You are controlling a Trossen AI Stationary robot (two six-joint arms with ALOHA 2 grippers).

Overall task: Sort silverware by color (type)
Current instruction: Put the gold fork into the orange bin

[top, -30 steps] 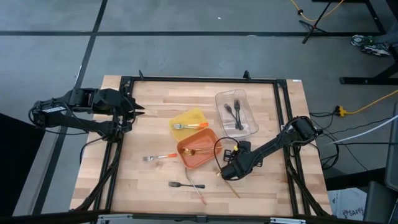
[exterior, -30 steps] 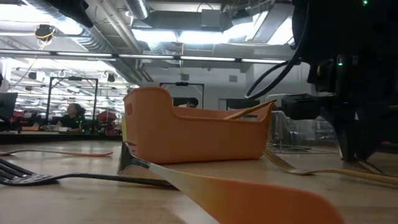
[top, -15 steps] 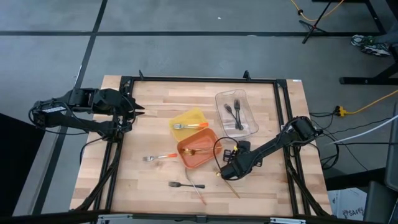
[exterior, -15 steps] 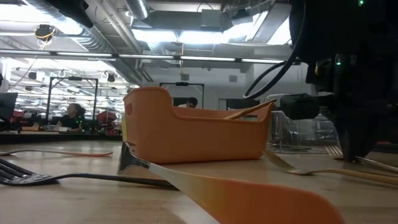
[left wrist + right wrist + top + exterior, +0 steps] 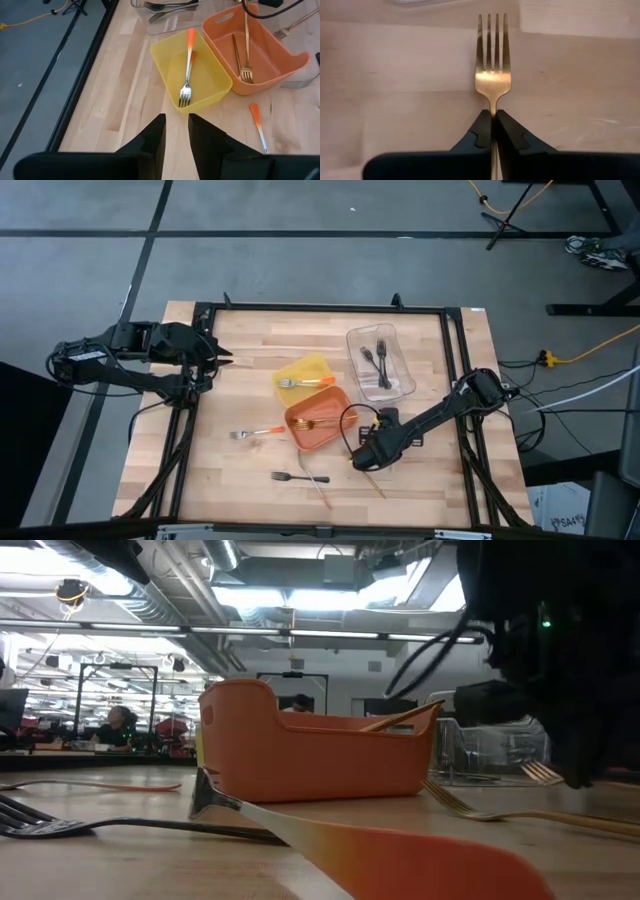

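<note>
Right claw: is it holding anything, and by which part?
Yes. The right claw is shut on a gold fork, pinching its handle just below the head. The left claw holds nothing.

Bare wood [image 5: 240, 370] beside yellow tray [image 5: 303, 372], orange tray [image 5: 318, 421] crowding right pincer [image 5: 362, 463]

High cam looks straight down on the whole light wooden table [image 5: 250, 380]. Low cam sits at tabletop level, set back from the orange plastic tray [image 5: 315, 755], facing the room. Left wrist cam overlooks that same tray; right wrist cam hugs the tabletop.
</note>
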